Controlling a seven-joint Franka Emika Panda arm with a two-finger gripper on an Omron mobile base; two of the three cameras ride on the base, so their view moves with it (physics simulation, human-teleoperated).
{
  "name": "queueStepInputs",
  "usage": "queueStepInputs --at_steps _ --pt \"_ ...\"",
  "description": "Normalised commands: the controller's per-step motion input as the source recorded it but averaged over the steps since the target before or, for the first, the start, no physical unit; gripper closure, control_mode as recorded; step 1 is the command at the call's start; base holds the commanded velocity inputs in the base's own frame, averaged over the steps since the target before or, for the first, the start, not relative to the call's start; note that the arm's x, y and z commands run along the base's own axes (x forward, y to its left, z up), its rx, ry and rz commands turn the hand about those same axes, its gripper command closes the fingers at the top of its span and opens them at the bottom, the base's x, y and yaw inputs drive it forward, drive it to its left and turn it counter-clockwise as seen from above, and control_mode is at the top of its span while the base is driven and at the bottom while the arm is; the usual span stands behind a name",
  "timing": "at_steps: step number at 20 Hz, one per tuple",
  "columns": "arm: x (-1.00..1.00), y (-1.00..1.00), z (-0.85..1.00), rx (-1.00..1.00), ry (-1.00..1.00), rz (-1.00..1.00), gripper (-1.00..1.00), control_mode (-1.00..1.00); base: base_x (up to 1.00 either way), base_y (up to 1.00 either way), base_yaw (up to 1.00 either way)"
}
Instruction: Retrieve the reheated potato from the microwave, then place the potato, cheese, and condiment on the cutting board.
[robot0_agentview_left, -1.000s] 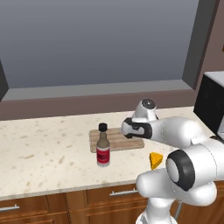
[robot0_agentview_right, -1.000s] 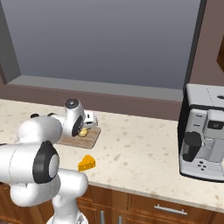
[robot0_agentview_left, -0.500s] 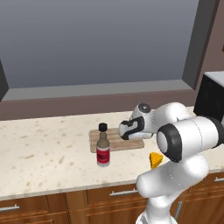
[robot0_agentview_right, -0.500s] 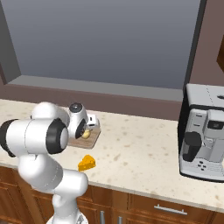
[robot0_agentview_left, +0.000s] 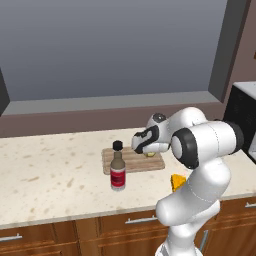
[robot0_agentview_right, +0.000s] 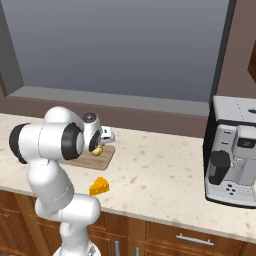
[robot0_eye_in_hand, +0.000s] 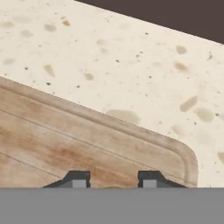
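Observation:
The potato (robot0_agentview_left: 149, 154) (robot0_agentview_right: 96, 150) rests on the right part of the cutting board (robot0_agentview_left: 131, 161) (robot0_agentview_right: 103, 159) (robot0_eye_in_hand: 65, 140), right at my gripper (robot0_agentview_left: 146, 149) (robot0_agentview_right: 98, 144) (robot0_eye_in_hand: 113, 180). The gripper hangs low over the board and is not shut on the potato. In the hand view its fingertips (robot0_eye_in_hand: 78, 179) stand a short way apart over the wood. The condiment (robot0_agentview_left: 118, 172) stands upright on the counter at the board's front left corner. The cheese (robot0_agentview_left: 176, 181) (robot0_agentview_right: 99, 186) lies on the counter in front of the board. The microwave is out of view.
A coffee machine (robot0_agentview_right: 235, 150) (robot0_agentview_left: 244, 122) stands on the counter at the right. The speckled counter (robot0_agentview_left: 50, 175) runs left from the board, with a window sill (robot0_agentview_left: 110, 102) behind it. Wooden drawers (robot0_agentview_right: 190, 237) sit below the front edge.
The arm has swung its elbow forward and over, while the hand stayed low at the board. The jaws have closed in. Potato, bottle and cheese keep their places.

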Motion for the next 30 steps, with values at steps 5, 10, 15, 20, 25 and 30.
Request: queueStepInputs --at_steps 5,10,15,20,25,30 --pt "-0.03 0.00 -0.48 0.00 0.00 0.00 1.00 -1.00 0.00 0.00 0.00" --pt "0.01 0.00 -0.31 0.00 0.00 0.00 -1.00 -1.00 0.00 0.00 0.00" --pt "-0.06 -0.01 -0.03 0.00 -0.02 0.00 -1.00 -1.00 0.00 0.00 0.00" --pt "-0.05 -0.01 0.19 0.00 -0.09 0.00 -1.00 -1.00 0.00 0.00 0.00" --pt "0.00 0.00 0.31 0.00 -0.06 0.00 -1.00 -1.00 0.00 0.00 0.00" --pt "-0.32 -0.08 0.34 0.00 -0.02 -0.01 -1.00 -1.00 0.00 0.00 0.00"
